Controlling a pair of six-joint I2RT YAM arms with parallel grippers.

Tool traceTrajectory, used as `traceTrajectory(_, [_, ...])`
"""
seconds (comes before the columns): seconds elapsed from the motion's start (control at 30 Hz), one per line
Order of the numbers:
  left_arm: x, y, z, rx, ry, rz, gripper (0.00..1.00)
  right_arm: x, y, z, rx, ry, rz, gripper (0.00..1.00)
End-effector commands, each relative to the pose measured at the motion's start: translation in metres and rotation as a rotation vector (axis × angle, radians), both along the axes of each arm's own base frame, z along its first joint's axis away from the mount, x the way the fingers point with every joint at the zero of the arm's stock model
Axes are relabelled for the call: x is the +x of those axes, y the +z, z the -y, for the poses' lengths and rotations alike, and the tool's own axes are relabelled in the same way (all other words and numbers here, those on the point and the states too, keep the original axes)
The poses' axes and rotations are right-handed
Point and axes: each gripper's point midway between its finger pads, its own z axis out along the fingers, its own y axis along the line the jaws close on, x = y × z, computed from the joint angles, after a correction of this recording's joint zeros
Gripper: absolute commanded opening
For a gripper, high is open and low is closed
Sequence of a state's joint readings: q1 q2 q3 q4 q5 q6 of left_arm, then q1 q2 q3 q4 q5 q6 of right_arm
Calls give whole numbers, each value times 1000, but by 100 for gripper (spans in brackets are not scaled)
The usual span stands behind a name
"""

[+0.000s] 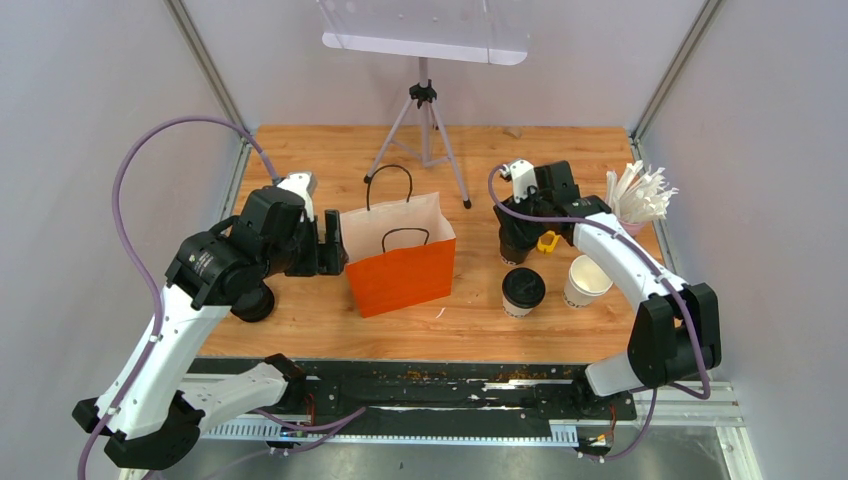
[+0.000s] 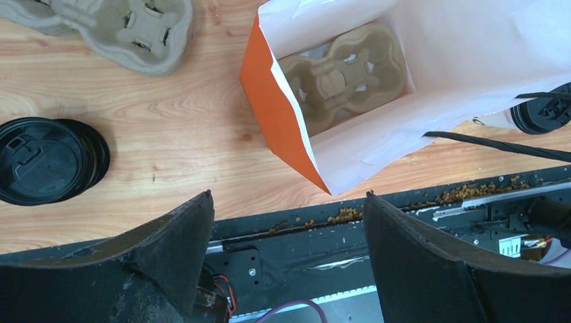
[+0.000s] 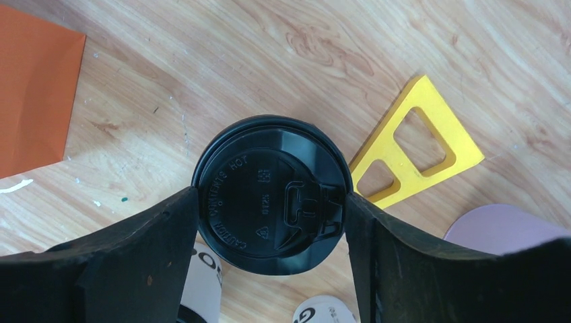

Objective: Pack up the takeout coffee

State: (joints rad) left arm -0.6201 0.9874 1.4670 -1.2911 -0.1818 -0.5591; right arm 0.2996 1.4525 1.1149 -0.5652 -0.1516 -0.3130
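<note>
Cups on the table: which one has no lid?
The cup nearest the straws: its top is open, while the other two cups wear black lids.

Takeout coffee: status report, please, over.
Left fingers open, empty, beside orange bag. Right fingers straddle lidded cup, grip unconfirmed. Second lidded cup on table. Bag open, pulp tray inside; nothing between.

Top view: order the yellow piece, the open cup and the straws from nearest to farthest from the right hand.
1. Yellow piece, just beside the right hand.
2. Open cup, toward the front right.
3. Straws, at the right edge.
</note>
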Motion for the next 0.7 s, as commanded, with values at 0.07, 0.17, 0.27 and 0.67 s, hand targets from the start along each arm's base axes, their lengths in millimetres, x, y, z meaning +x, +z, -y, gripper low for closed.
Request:
traceTrajectory(0.07, [7, 21, -1, -48, 52, 54, 87, -2, 39, -1, 41, -42, 29, 72])
traceTrajectory(0.17, [10, 22, 2, -61, 63, 59, 86, -7, 53, -1, 49, -42, 41, 72])
traceTrajectory(0.27, [15, 23, 5, -77, 74, 69, 86, -13, 67, -3, 58, -34, 55, 72])
traceTrajectory(0.67, [41, 8, 11, -49, 120, 89, 80, -37, 168, -14, 155, -11, 205, 70])
